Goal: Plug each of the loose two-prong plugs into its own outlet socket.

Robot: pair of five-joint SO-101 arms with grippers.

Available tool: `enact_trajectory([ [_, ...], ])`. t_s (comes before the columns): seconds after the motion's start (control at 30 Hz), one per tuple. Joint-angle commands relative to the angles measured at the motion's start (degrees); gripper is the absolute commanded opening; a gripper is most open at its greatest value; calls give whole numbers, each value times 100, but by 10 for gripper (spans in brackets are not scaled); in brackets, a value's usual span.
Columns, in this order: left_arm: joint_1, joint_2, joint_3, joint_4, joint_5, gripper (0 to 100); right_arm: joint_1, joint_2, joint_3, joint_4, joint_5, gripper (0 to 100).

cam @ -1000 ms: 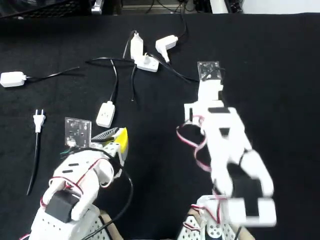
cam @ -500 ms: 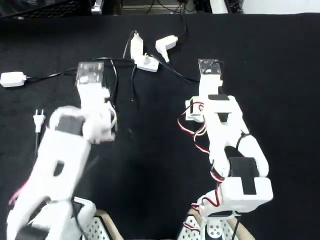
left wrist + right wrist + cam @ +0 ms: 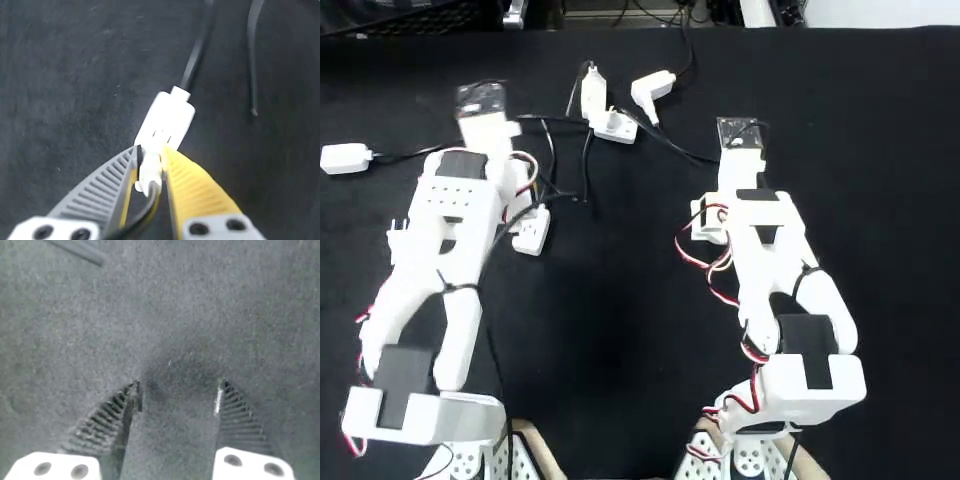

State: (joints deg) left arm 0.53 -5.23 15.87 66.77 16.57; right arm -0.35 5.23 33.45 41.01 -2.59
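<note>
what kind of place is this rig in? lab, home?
Probably a robotics lab bench: black cloth table, left arm and right arm side by side, loose cables, and the left gripper shut on a plug at a socket.

White left arm [image 3: 445,235] and right arm [image 3: 768,262] carry black motor blocks [image 3: 808,352] and red-white cables [image 3: 724,297]. Left gripper [image 3: 151,152]: ribbed grey and yellow fingers [image 3: 195,190].

Left arm [image 3: 440,250]: stretched far forward from its base at the table's near edge, wrist tipped downward.
Left gripper [image 3: 150,156]: grey and yellow fingers [image 3: 195,192] clamped on a white plug [image 3: 149,174].
Right arm [image 3: 775,290]: stretched forward (reach slightly shorter), wrist tipped downward.
Right gripper [image 3: 177,396]: fingers spread apart.
</note>
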Motion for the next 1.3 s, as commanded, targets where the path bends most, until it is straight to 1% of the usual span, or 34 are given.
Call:
enact_trajectory([
  [0.0,-145,9,-338,-132,598,29,-176,-92,-233,-44,316,243],
  [0.1,-523,-396,-391,88,624,29,-334,-145,-119,-53,536,243],
  [0.17,-989,-826,-365,193,624,29,-413,-215,-48,-70,721,243],
  [0.27,-2053,-1495,-338,404,615,29,-536,-365,92,-105,914,243],
  [0.37,-3169,-1908,-233,510,554,29,-624,-505,233,-211,932,247],
  [0.43,-3723,-2004,4,492,220,29,-730,-532,207,-211,932,247],
  [0.5,-4119,-1978,347,431,-237,29,-967,-523,119,-141,941,247],
  [0.57,-4523,-1916,752,255,-527,29,-1345,-576,-92,167,1222,248],
  [0.67,-5033,-1820,1323,-18,-651,29,-1846,-505,-822,686,1829,248],
  [0.73,-5270,-1785,1789,-299,-651,28,-1987,-356,-1341,844,1890,248],
  [0.8,-5420,-1785,2229,-571,-651,28,-2031,-92,-1921,985,1644,248],
  [0.83,-5473,-1776,2431,-695,-651,28,-2031,92,-2211,1073,1389,248],
  [1.0,-5508,-1811,3319,-1231,-624,28,-2233,1349,-3591,1407,-651,248],
  [1.07,-5437,-1802,3565,-1354,-607,28,-2470,1895,-4110,1486,-1222,248],
  [1.17,-5279,-1785,3908,-1415,-607,28,-2875,2651,-4875,1679,-1776,248],
  [1.27,-5323,-1820,3934,-1415,-598,28,-3200,3266,-5675,1943,-2040,248],
])
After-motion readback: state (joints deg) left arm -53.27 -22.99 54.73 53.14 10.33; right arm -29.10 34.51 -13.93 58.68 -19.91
